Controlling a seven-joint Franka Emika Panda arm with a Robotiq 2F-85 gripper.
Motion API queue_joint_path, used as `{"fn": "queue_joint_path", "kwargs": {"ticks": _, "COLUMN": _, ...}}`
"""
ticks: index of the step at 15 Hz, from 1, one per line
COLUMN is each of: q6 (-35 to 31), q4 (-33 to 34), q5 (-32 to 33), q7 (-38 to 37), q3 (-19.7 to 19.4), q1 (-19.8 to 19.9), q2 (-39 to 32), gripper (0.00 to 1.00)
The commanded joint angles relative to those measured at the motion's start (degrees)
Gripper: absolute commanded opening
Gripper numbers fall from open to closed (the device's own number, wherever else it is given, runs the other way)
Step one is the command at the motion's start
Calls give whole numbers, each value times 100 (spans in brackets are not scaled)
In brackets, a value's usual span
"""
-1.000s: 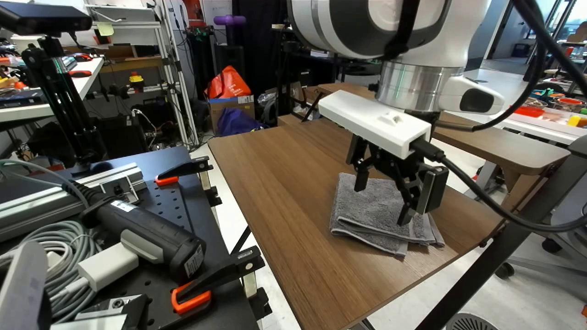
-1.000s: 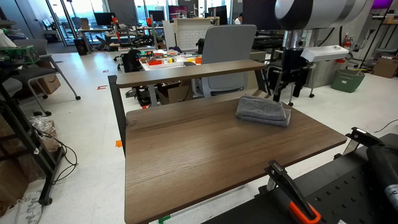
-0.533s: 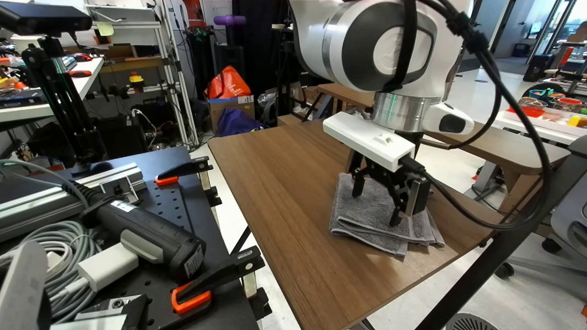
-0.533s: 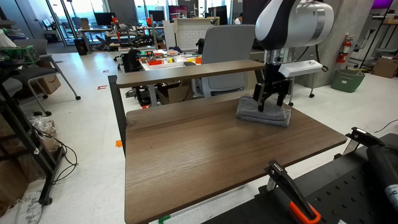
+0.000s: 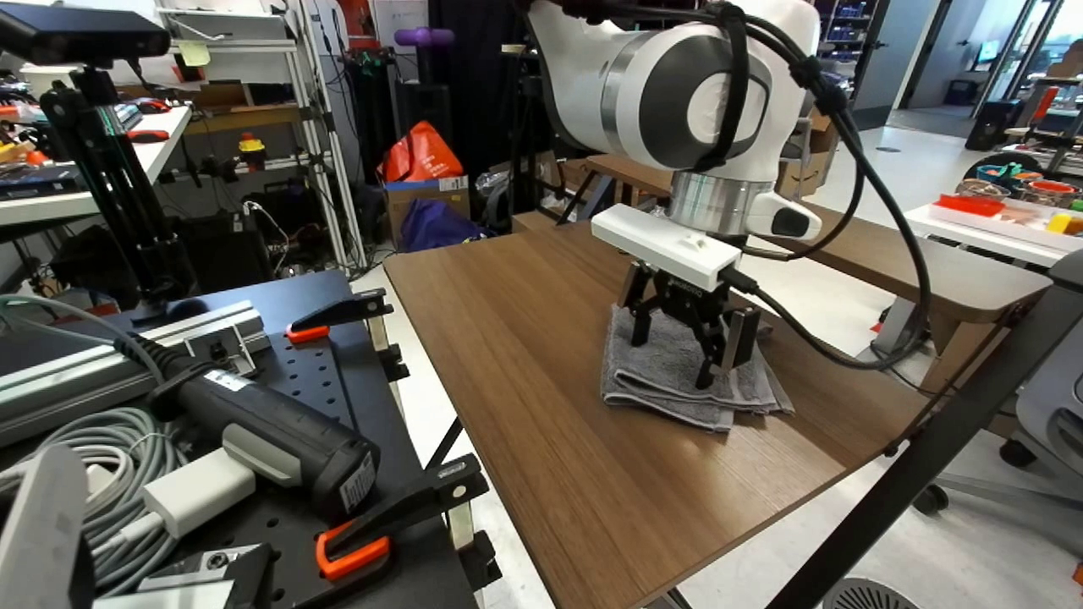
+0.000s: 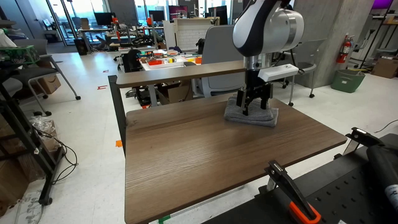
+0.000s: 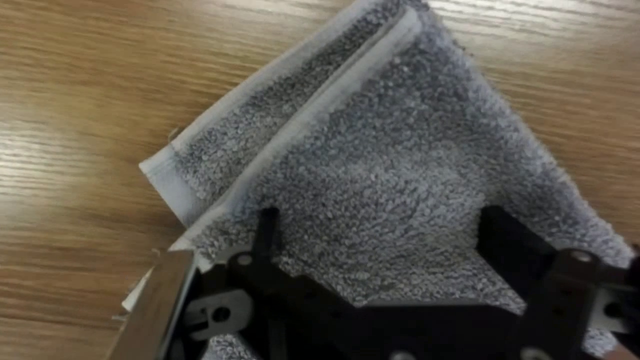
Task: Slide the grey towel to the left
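The grey towel (image 5: 656, 372) lies folded and flat on the brown wooden table (image 5: 525, 338), its layered edges showing. It also shows in an exterior view (image 6: 253, 119) near the table's back right. In the wrist view the towel (image 7: 390, 150) fills the middle, with a light hem along its left edges. My gripper (image 5: 673, 362) points down over the towel with its fingers apart. Both fingertips of the gripper (image 7: 381, 212) are at the towel's top surface and appear to touch it. No cloth is pinched between them.
A raised wooden shelf (image 6: 186, 73) runs along the table's back edge, with a grey chair (image 6: 217, 46) behind it. A black cart (image 5: 296, 372) beside the table carries clamps (image 5: 406, 507), a black handheld device (image 5: 271, 431) and coiled cable (image 5: 127, 448). A cable hangs from my wrist.
My gripper came down onto the towel, then moved with it. The towel has slid left in an exterior view, and away from the camera and slightly left in an exterior view. The fingers stay apart.
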State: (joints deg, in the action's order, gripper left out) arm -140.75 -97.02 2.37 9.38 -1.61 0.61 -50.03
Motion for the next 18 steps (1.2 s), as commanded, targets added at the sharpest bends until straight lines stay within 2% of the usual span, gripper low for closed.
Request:
{"fn": "queue_joint_path", "kwargs": {"ticks": 1, "q6": 306, "q4": 447, "q5": 159, "q7": -38, "q3": 204, "q1": -161, "q2": -305, "gripper": 100}}
{"fn": "queue_joint_path", "kwargs": {"ticks": 8, "q6": 621, "q4": 926, "q5": 322, "q7": 22, "q3": 484, "q1": -605, "q2": -548, "gripper": 100}}
{"fn": "queue_joint_path", "kwargs": {"ticks": 13, "q6": 915, "q4": 1165, "q5": 337, "q7": 55, "q3": 576, "q1": -737, "q2": -629, "gripper": 100}}
{"fn": "queue_joint_path", "kwargs": {"ticks": 18, "q6": 1230, "q4": 643, "q5": 450, "q7": 160, "q3": 604, "q1": -798, "q2": 43, "gripper": 100}}
